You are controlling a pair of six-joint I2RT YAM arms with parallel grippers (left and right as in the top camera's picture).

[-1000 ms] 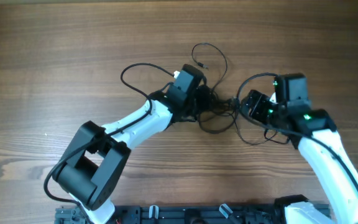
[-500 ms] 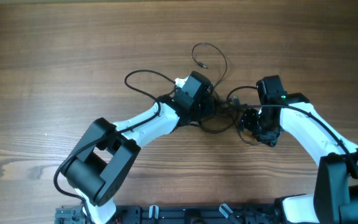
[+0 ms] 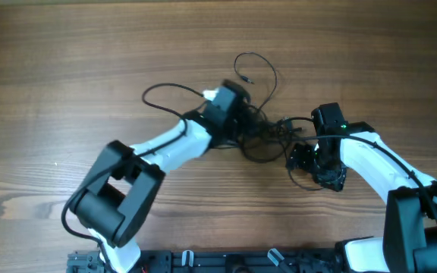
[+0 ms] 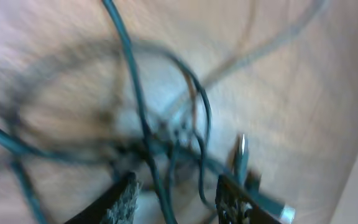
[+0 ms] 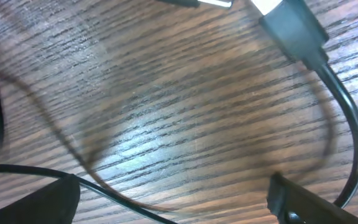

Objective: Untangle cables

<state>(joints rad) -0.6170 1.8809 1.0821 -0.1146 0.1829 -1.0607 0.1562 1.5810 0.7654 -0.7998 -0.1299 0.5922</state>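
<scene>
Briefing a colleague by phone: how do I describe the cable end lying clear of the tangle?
On the brown wooden table, a tangle of thin black cables sits between the two white robot arms. From its far edge one thin black cord curls into a small loop. Its small plug rests inside that curl, clear of tangle and arms.

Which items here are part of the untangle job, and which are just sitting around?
Job:
- cables knotted mid-table
- loose loop with a plug end
- plug near the right gripper
- left gripper, open over the knot
- right gripper, open

Just there:
- wooden table
- arm's own thicker wire
</scene>
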